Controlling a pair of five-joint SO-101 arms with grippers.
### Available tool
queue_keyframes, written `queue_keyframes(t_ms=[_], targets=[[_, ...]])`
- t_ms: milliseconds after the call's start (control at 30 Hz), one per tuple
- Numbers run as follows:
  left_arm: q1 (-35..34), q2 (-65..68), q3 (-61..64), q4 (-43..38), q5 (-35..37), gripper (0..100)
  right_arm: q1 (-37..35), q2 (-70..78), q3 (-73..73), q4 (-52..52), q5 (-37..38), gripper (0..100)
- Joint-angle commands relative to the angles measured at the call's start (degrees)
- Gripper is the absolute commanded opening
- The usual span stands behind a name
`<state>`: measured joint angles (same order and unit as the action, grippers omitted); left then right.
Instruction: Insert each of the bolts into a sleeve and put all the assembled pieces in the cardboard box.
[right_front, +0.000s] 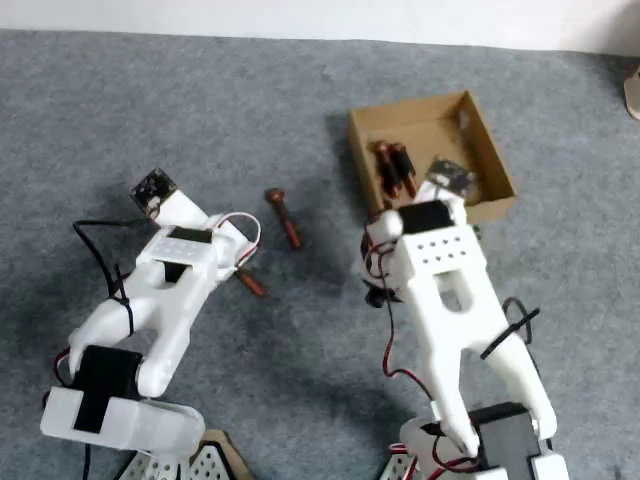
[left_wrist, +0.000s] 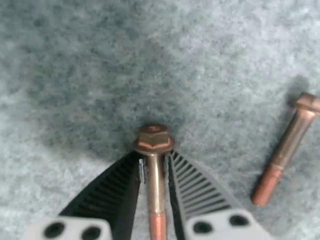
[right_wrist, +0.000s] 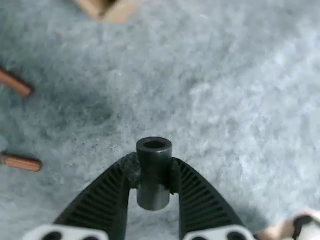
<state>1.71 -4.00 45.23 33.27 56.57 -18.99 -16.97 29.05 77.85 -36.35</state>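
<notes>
- My left hand (left_wrist: 154, 161) is pinching a copper bolt (left_wrist: 156, 187) by its shank. One ribbed black finger (left_wrist: 112, 192) presses on each side, and the hex head pokes out just past the fingertips over the grey surface (left_wrist: 75, 65).
- My right hand (right_wrist: 154, 172) is pinching a black sleeve (right_wrist: 154, 150) across its middle. The open bore shows at the end turned away from my wrist, and the other end reaches back between the two fingers.
- Seen from above, my left arm (right_front: 170, 290) and my right arm (right_front: 450, 290) stretch out from their bases side by side, well apart from each other.
- A loose bolt (left_wrist: 285, 150) lies flat on the surface near my left hand, apart from it and touching nothing. Its head is at the end farther from me. From above it sits in the gap between my two arms, closer to the left one.
- The cardboard box (right_front: 495, 150) is the farthest thing, open-topped, out ahead of my right arm. In the high view my right wrist overlaps its near wall.
- Inside the box, assembled pieces (right_front: 393, 168) lie close together by the wall on my left side, dark sleeves with copper showing. I cannot tell exactly how many there are.
</notes>
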Motion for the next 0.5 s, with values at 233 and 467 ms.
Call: queue_keyframes(t_ms=[233, 467], targets=[[-1.19, -18.15, 11.65, -18.46, -18.64, 1, -0.66, -2.59, 21.41, -33.45, 46.24, 0.4], [-0.48, -22.90, 21.49, -40.70, -27.96, 1, -0.66, -8.75, 29.85, -51.91, 50.46, 0.4]])
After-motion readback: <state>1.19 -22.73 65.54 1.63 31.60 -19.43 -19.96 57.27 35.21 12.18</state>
